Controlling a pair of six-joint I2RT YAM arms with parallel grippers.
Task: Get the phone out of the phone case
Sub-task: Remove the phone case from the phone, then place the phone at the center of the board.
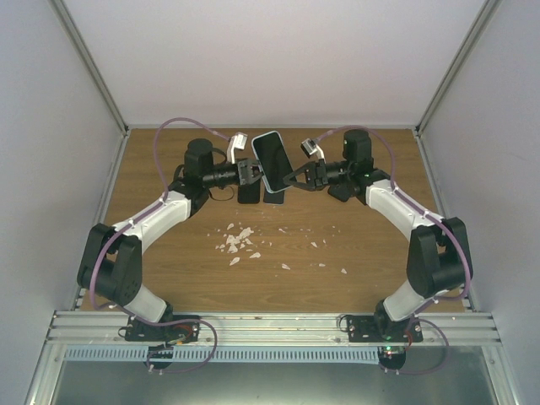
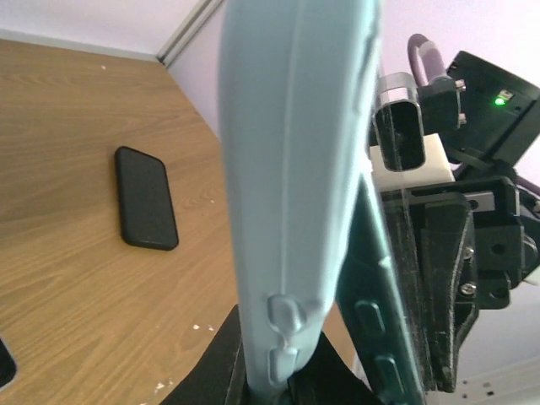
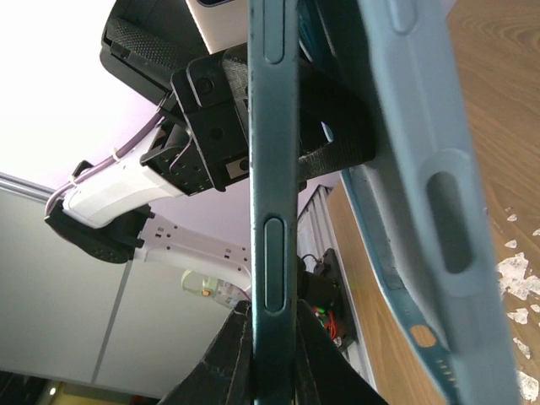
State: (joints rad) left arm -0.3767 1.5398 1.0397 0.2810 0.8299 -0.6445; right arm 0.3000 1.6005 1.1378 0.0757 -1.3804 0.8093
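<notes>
Above the far middle of the table (image 1: 194,278), the left tool (image 1: 252,174) is closed tight on the edge of the pale blue phone case (image 2: 287,169). Beside it the dark teal phone (image 3: 272,169) stands partly out of the case, with a gap showing along one long side. Whether its far end sits in the case I cannot tell. On the right, the right tool (image 1: 290,180) is pinched shut on the phone's edge. This looks like the separating step. Next, I judge, the tools must draw apart with the case held firm. Below them lie two dark slabs (image 1: 250,194), with white crumbs (image 1: 239,240) nearer. The wrists crowd each other closely, leaving little room to twist.
</notes>
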